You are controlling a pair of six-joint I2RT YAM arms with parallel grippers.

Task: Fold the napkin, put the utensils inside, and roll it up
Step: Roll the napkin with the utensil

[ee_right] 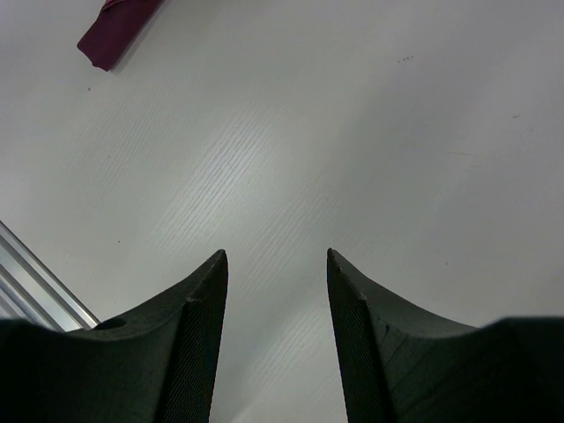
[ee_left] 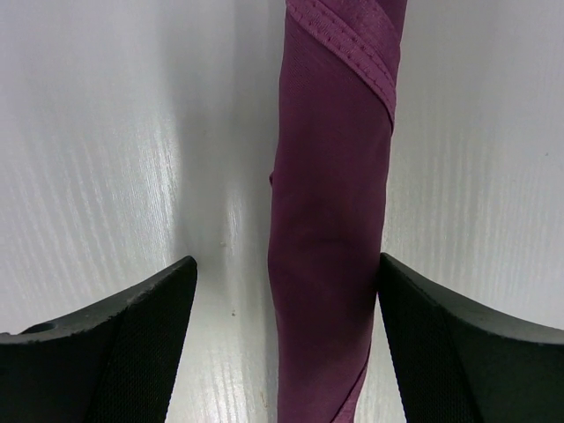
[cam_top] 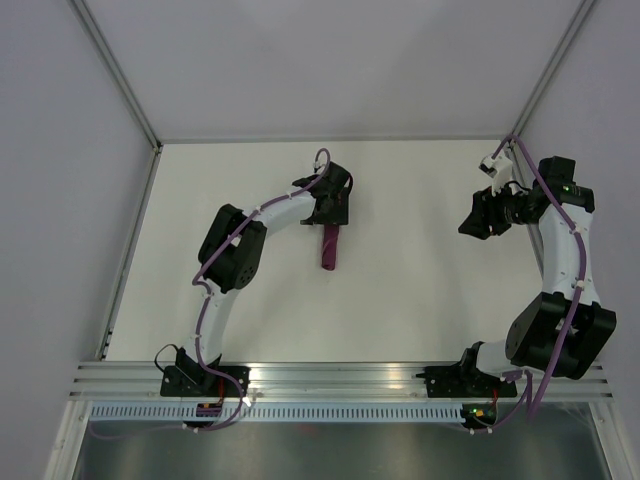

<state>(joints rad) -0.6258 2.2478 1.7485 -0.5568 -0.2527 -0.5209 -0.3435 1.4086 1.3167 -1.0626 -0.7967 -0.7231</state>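
Observation:
The napkin (cam_top: 330, 248) lies on the white table as a tight plum-purple roll, pointing away from the arms. My left gripper (cam_top: 331, 222) hovers over its far end, open. In the left wrist view the napkin (ee_left: 330, 176) runs up between the black fingers of my left gripper (ee_left: 288, 260). It sits close against the right finger (ee_left: 441, 344), with a wide gap to the left one. My right gripper (cam_top: 470, 228) hangs open at the far right, with only bare table between the jaws of the right gripper (ee_right: 276, 256). One end of the napkin (ee_right: 115, 26) shows far off there. The utensils are hidden.
An aluminium rail (cam_top: 340, 375) runs along the near edge, and the rail (ee_right: 35, 282) also shows at the lower left of the right wrist view. Grey walls with metal posts (cam_top: 125, 85) bound the table on the left, back and right.

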